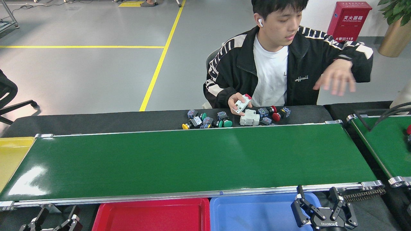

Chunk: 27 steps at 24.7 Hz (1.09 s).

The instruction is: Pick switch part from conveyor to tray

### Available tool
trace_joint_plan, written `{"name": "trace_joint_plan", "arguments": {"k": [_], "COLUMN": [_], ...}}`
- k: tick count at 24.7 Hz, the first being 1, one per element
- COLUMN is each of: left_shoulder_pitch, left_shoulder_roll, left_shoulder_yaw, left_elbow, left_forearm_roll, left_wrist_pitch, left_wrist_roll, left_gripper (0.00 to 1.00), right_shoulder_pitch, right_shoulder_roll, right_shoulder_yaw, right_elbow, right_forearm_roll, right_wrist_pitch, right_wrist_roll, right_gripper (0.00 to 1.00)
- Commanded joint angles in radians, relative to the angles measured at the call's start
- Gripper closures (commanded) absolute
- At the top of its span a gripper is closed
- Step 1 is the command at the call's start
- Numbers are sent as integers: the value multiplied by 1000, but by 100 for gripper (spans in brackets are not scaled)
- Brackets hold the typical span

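Observation:
The conveyor (192,160), a wide glossy dark-green belt with silver rails, lies across the middle with nothing on it. Several switch parts (205,121) with green, yellow and red caps sit on the black table behind its far rail, along with a white block-shaped part (249,118). A person's hand holds another white switch part (242,103) above that table. A red tray (151,215) and a blue tray (253,213) stand below the near rail. My left gripper (57,214) is open at the bottom left. My right gripper (317,192) is open over the blue tray's right end.
A person (273,64) sits behind the table, the other hand raised at the right. A yellow tray (11,154) sits at the belt's left end. A second, smaller green belt (385,144) runs at the right, with a red thing at its edge.

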Motion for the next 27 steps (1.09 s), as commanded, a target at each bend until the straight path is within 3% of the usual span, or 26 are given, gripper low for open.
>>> {"name": "trace_joint_plan", "arguments": {"k": [1, 27], "left_shoulder_pitch": [-1, 25], "left_shoulder_roll": [17, 10], "left_shoulder_yaw": [5, 21], "left_elbow": [-26, -36], "left_forearm_roll": [9, 36], "left_wrist_pitch": [-7, -41], "left_wrist_roll": [6, -1], "left_gripper": [0, 0], "right_shoulder_pitch": [-3, -6], "right_shoulder_roll": [-3, 0], "right_shoulder_yaw": [1, 1], "right_elbow": [-17, -12], "right_forearm_roll": [-3, -4], "right_wrist_pitch": [-10, -13], "right_wrist_roll": [-12, -23], "right_gripper": [0, 0]}}
